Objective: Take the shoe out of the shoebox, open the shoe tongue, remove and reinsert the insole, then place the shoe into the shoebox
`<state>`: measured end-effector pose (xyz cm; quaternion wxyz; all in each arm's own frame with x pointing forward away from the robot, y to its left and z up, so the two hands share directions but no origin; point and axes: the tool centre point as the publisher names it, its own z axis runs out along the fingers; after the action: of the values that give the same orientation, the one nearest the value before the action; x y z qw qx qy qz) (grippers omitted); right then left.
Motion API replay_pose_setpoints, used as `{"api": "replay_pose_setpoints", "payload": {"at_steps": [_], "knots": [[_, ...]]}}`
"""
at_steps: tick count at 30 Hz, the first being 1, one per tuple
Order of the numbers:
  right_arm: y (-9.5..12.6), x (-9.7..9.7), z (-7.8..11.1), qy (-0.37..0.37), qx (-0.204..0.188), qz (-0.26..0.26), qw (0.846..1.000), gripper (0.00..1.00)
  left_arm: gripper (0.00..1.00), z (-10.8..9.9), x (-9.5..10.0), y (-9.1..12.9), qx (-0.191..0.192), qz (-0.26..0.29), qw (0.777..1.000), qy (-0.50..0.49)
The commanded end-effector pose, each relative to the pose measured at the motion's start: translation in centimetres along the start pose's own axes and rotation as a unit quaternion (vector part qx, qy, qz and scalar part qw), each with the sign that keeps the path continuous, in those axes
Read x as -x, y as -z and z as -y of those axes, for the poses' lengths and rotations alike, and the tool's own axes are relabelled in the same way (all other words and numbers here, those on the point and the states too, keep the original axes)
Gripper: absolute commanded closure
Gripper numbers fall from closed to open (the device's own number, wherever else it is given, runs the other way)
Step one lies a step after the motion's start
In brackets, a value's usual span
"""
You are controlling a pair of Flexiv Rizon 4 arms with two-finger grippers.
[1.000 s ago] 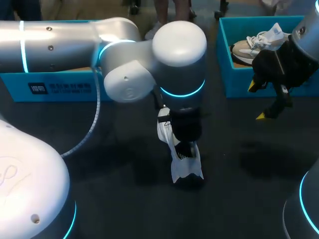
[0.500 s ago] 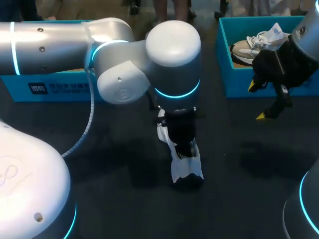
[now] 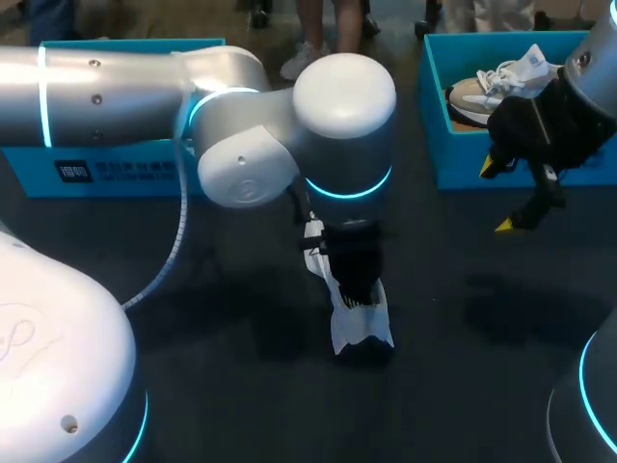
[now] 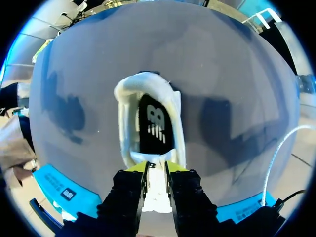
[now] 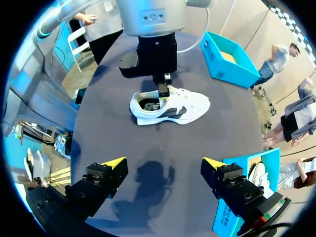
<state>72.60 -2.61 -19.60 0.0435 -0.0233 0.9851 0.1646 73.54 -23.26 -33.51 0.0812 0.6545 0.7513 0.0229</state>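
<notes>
A white shoe (image 3: 359, 326) with dark side panels stands on the dark table near the middle. Its opening shows a black insole (image 4: 155, 123) inside the shoe (image 4: 129, 116). My left gripper (image 4: 156, 169) points down at the shoe's mouth, and its fingers are shut on the white tongue (image 4: 157, 190), which fills the narrow gap between them. From the right wrist view the shoe (image 5: 185, 106) lies on its sole under the left arm's black gripper (image 5: 163, 90). My right gripper (image 3: 496, 198) hangs open and empty by the right shoebox (image 3: 431, 92).
A second shoe (image 3: 492, 82) lies in the right blue shoebox. Another blue box (image 3: 116, 172) stands at the back left, partly behind my left arm. The right gripper (image 5: 163, 163) has bare table under it.
The left arm's wrist swung slightly left and came back over the shoe. The shoe and the right arm have stayed in place.
</notes>
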Motion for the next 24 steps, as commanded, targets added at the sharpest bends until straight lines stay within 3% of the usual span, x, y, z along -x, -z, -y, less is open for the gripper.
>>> {"api": "replay_pose_setpoints", "payload": {"at_steps": [1,7,13,21,22,23,24], "knots": [[-0.1,0.0,0.0,0.000,0.000,0.000,1.000,0.00,0.73,-0.4,-0.5,1.7,-0.004,-0.022,0.999,0.036],[-0.1,0.0,0.0,0.000,0.000,0.000,1.000,0.00,0.55,-0.2,-1.4,3.1,0.007,-0.052,0.989,0.140],[-0.1,0.0,0.0,0.000,0.000,0.000,1.000,0.00,0.52,0.3,-2.7,4.6,-0.006,-0.042,0.974,0.224],[-0.1,0.0,0.0,0.000,0.000,0.000,1.000,0.00,0.48,1.3,-4.8,6.2,0.021,-0.028,0.952,0.304],[-0.1,0.0,0.0,0.000,0.000,0.000,1.000,0.00,0.38,1.5,-5.0,6.4,0.031,-0.027,0.948,0.315],[-0.1,0.0,0.0,0.000,0.000,0.000,1.000,0.00,0.15,1.7,-5.2,6.6,0.037,-0.021,0.944,0.328],[-0.1,0.0,0.0,0.000,0.000,0.000,1.000,0.00,0.00,2.0,-5.4,6.9,0.030,-0.013,0.943,0.332]]}}
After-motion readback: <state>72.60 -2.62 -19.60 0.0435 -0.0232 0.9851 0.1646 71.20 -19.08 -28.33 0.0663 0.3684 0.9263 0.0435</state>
